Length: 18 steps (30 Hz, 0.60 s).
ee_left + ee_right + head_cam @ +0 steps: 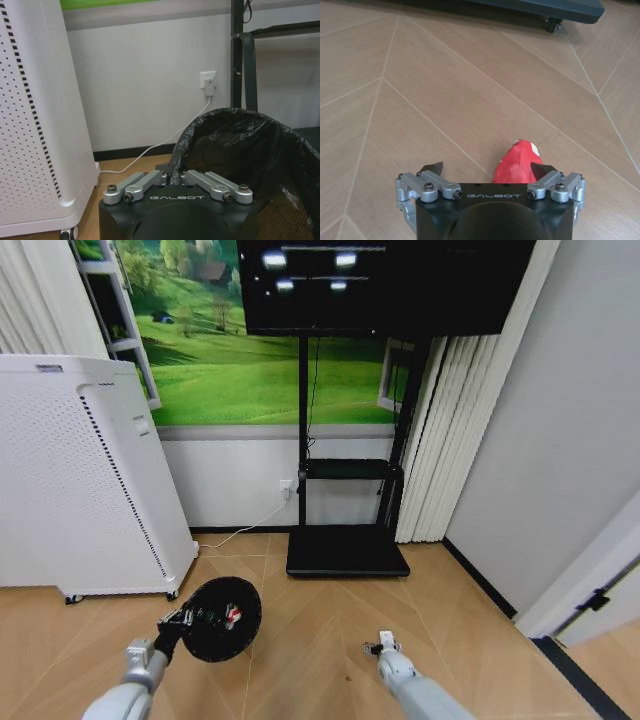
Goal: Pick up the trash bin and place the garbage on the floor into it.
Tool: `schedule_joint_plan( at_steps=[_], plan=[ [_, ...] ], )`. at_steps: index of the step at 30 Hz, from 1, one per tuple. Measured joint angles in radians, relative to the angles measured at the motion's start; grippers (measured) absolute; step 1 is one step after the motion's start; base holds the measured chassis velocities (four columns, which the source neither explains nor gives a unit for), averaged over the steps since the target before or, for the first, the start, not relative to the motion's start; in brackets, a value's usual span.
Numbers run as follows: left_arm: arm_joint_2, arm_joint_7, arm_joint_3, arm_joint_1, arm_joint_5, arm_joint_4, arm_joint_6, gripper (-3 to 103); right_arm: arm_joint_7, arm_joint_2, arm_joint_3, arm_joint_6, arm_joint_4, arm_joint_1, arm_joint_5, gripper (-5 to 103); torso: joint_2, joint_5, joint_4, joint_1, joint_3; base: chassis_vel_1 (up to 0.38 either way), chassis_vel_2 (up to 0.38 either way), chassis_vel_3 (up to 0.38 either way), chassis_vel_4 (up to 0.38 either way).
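Observation:
My left gripper (185, 619) is shut on the rim of the trash bin (222, 618), a small black round basket held just above the floor (300, 640). A red-and-white bit of garbage (232, 617) shows inside it. In the left wrist view the gripper (172, 176) pinches the bin's black liner (240, 150) at the rim. My right gripper (383, 645) is low over the floor and open. In the right wrist view a small red piece (517, 161) lies on the parquet (445, 90) between its spread fingers (433, 168), close to one of them.
A tall white appliance (80, 480) stands on castors left of the bin, also close by in the left wrist view (30, 125). The black TV stand base (347, 552) sits ahead by the wall. A white cable runs from a wall socket (208, 82).

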Motion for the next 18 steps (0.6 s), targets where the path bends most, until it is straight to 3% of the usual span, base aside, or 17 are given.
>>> schedule_joint_plan(
  at_steps=[12, 18],
  plan=[
    [-0.002, 0.0, 0.007, -0.003, 0.004, 0.003, -0.005, 4, 0.035, 0.001, 0.008, 0.0, -0.089, 0.038, -0.046, 98, 0.0, 0.0, -0.0001, 0.0, 0.0, 0.0, 0.0, 0.0, 0.0],
    [-0.003, -0.001, 0.008, -0.003, 0.006, 0.005, -0.006, 4, 0.055, -0.001, 0.006, -0.033, -0.109, 0.039, -0.062, 97, 0.0, 0.0, -0.0001, 0.0, 0.0, 0.0, 0.0, 0.0, 0.0]
  ],
)
